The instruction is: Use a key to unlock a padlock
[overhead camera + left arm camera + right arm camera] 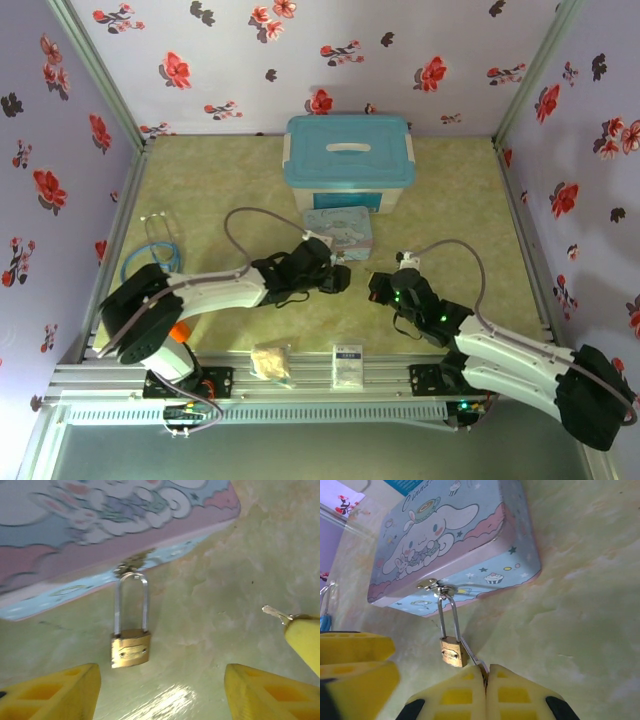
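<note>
Clenched on the key [472, 655] with the right gripper [486, 680]: yellow pads pressed flat together on the head, thin blade poking out ahead. Pointing toward the padlock [452, 651], close by but, going by the left wrist view, apart from it with bare tabletop [225, 565] between. Spread wide at the left gripper [162, 695], nothing between its fingers [55, 692], low over the tabletop and aimed straight at the padlock. Facing each other tip to tip in the top view, just in front of the cartoon tin [338, 230]. Lying flat on the tabletop there, small brass body toward the grippers, both legs of the silver shackle seated in it. Looped through the latch [432, 585] on the tin's front edge, so tethered to the tin's near side. Resting lid-up, pastel blue and pink with a long-eared cartoon figure. Just behind the tin, a white storage box [348, 160] with a teal lid, near the flowered back wall.
</note>
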Controlling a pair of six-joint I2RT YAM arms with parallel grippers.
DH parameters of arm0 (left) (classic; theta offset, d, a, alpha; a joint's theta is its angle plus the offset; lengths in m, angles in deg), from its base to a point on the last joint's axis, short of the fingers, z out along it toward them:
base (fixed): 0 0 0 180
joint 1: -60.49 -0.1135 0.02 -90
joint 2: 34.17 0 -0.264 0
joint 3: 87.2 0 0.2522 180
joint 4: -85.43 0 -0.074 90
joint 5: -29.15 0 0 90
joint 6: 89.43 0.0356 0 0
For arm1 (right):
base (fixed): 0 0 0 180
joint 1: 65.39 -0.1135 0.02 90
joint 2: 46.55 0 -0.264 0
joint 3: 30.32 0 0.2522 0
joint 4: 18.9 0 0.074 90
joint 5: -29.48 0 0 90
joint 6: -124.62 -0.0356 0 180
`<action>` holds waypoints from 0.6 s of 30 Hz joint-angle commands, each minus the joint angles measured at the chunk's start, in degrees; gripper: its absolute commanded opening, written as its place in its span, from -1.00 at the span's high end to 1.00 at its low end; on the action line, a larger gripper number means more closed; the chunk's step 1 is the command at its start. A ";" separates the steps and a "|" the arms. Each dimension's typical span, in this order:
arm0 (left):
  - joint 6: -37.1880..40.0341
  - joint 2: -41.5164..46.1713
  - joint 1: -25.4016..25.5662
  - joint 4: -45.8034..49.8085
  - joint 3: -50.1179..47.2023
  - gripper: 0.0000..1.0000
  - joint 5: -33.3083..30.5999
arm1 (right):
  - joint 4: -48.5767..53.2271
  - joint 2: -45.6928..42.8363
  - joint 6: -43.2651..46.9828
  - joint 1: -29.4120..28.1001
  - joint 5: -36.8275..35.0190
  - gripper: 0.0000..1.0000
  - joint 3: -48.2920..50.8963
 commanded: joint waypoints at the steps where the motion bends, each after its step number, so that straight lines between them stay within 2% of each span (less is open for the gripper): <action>1: 2.56 -4.30 0.63 1.07 2.75 -0.31 -4.64 | 3.60 -2.33 -1.00 0.39 -3.26 1.00 0.34; 7: 3.85 -7.23 0.38 -0.92 3.56 -0.23 -8.77 | 4.14 -5.86 -1.37 0.44 -1.85 1.00 1.90; 13: 3.97 -9.62 -0.69 -5.87 1.62 -0.14 -5.59 | 4.41 -7.05 -1.20 0.38 -1.62 1.00 2.43; 18: 3.71 -11.52 -1.05 -7.14 1.42 0.02 -3.93 | 3.04 -6.11 -1.47 0.38 -1.27 1.00 2.69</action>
